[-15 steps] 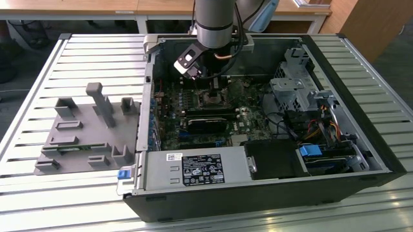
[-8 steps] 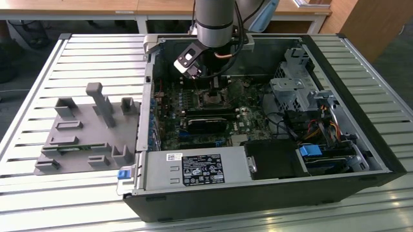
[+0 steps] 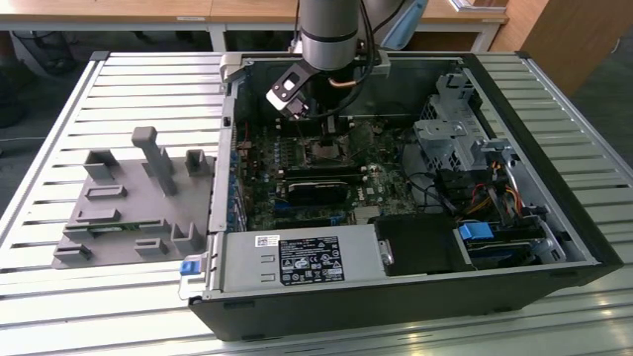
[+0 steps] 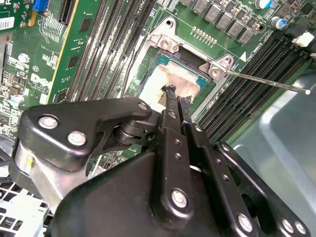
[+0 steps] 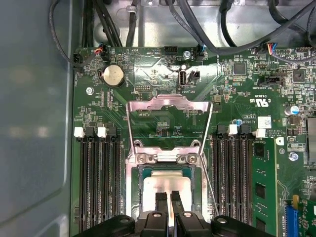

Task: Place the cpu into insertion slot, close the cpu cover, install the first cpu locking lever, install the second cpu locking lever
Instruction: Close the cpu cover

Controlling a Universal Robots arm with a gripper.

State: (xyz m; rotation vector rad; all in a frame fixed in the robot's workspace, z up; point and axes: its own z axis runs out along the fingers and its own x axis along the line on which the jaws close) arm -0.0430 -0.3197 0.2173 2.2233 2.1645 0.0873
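Observation:
The cpu (image 5: 165, 183) lies flat in the insertion slot (image 5: 132, 197), silvery face up; in the second wrist view the cpu (image 4: 174, 78) sits inside the slot's metal rim (image 4: 165, 43). My gripper (image 5: 168, 198) hangs directly over the chip with its black fingers slightly apart, their tips (image 4: 170, 94) at or just above its face. The cpu cover (image 5: 169, 106) is swung open beyond the hinge, its window showing bare board. A thin locking lever (image 4: 266, 82) sticks out unlatched beside the slot. In the exterior view the gripper (image 3: 331, 137) reaches down into the open computer case (image 3: 554, 222).
Long black memory slots (image 5: 98, 182) flank the socket on both sides, one holding a green stick (image 5: 260, 187). Cables (image 5: 207, 29) hang over the board's far edge. A grey fixture (image 3: 129, 200) stands on the slatted table at the exterior view's left. Drive cage (image 3: 450, 141) sits at the exterior view's right.

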